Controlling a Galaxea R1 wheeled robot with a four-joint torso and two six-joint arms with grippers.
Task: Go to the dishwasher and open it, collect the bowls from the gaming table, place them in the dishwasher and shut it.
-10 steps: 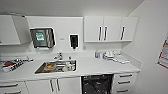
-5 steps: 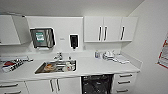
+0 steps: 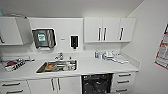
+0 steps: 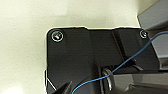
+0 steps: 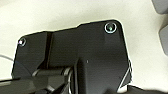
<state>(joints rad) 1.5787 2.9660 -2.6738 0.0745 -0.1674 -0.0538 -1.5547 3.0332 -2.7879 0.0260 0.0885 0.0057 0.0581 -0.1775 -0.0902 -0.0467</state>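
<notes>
Dishwasher (image 3: 97,83) at my 12 o'clock: dark racked cavity under the smooth white counter (image 3: 100,66), beside the rectangular steel sink (image 3: 57,66). Wall dispenser's (image 3: 44,38) green label unreadable. I cannot tell either pincer's state.

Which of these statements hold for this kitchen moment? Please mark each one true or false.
1. The dishwasher sits under the counter, to the right of the sink. True.
2. The dishwasher shows a closed steel front. False: a dark racked interior is in view, so it is open.
3. A black dispenser hangs on the wall between the paper towel dispenser and the upper cabinets. True.
4. The sink is empty. False: it holds several items, one of them orange-brown.
5. A poster hangs on the right-hand wall. True.
6. The drawers are left of the dishwasher. False: this stack stands to its right.
</notes>
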